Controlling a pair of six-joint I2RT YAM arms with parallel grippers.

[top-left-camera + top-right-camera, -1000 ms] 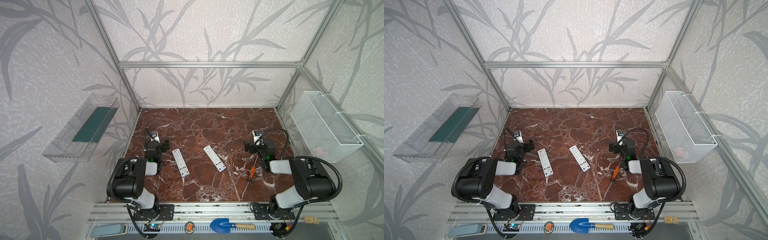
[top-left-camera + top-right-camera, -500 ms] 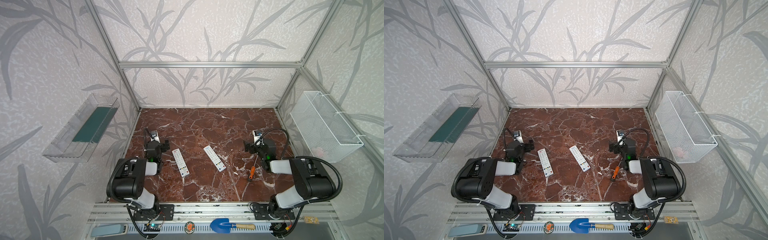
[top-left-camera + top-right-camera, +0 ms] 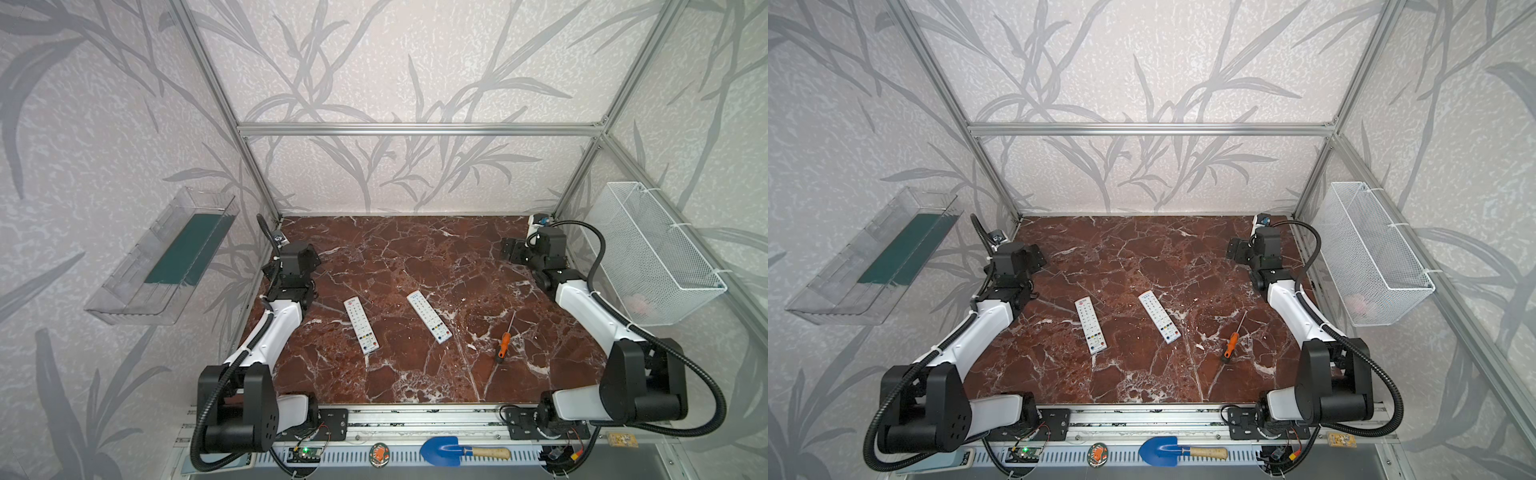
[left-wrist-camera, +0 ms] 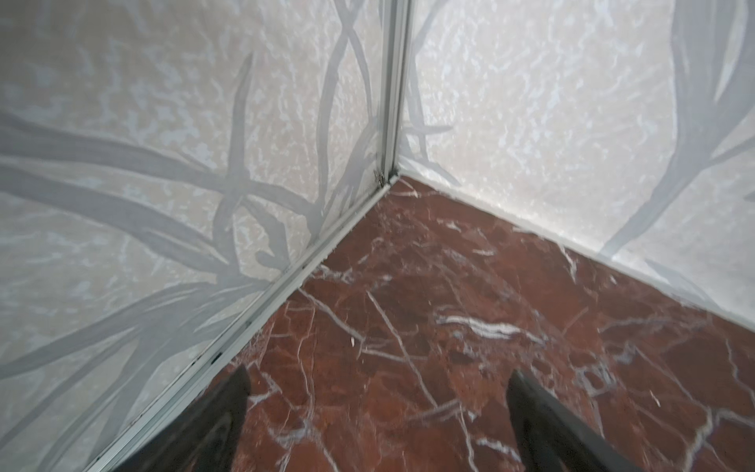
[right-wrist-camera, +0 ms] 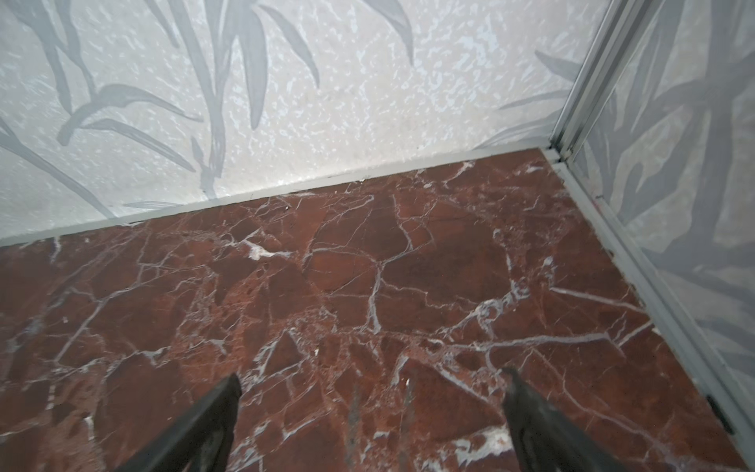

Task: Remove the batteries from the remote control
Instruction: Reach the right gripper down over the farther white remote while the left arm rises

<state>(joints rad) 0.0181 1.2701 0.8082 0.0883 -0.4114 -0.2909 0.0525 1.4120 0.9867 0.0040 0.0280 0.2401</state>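
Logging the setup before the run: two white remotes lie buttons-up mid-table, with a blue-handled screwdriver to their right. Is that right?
No: the screwdriver has an orange handle, not blue, as both top views show. The rest stands: the left remote and the right remote, both white, lie buttons-up mid-table, with it to their right.

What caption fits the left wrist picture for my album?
Jaws open, the left gripper faces the red marble table and its wallpapered corner.

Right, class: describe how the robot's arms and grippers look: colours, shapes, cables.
Both arms match: the left arm and right arm have white rounded links between bulky black joint housings, each with a black ribbed cable. The left gripper and right gripper have dark, tapering fingers.
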